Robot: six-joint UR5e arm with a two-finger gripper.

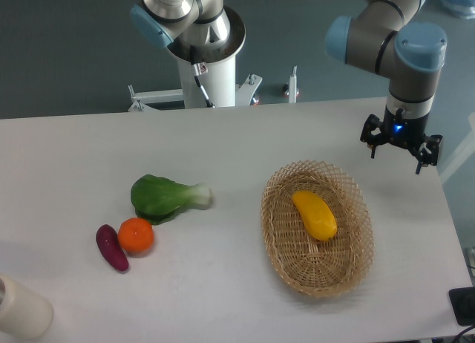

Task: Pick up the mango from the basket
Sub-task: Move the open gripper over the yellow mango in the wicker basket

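In the fixed camera view, the smooth yellow elongated mango [315, 214] was seen lying inside the shallow oval woven wicker basket [280, 239], slightly toward its far end. The approach step was judged to be in hand, with nothing yet grasped. The black two-finger gripper [401, 153] was held above the white table [223, 150], up and to the right of the basket, pointing downward, its fingers spread apart and empty. A move leftward over the mango, then a descent with fingers straddling its narrow width, was judged necessary.
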